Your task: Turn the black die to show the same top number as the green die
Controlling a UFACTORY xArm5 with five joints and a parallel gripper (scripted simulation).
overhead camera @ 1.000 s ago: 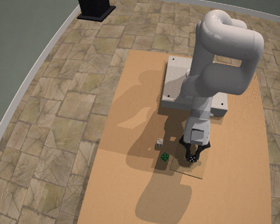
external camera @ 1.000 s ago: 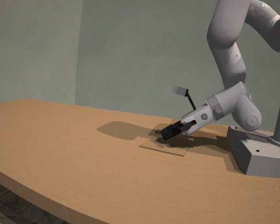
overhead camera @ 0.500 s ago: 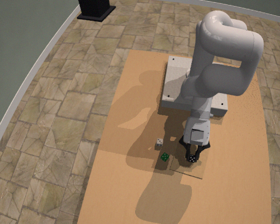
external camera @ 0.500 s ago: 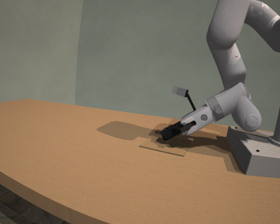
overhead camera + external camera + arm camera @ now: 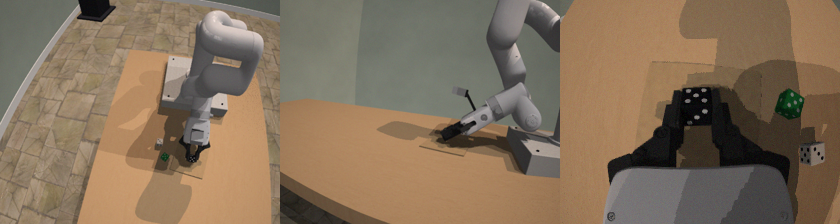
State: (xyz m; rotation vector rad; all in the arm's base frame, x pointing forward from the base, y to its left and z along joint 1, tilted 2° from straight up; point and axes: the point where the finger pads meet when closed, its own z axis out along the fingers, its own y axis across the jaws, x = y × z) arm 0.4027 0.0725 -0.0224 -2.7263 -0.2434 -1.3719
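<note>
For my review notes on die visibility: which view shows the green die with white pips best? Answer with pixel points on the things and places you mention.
The wrist view: there the green die with white pips (image 5: 164, 157) (image 5: 790, 104) looks largest, several faces readable. The top view shows it smaller; the exterior view shows none recognisably.

Dice hidden in exterior view.

A black pedestal (image 5: 94, 8) stands on stone floor (image 5: 77, 105) (image 5: 296, 203) near white baseboard (image 5: 40, 64).

Black die (image 5: 192, 158) (image 5: 696, 106) with white pips, green seemingly likewise.
</note>
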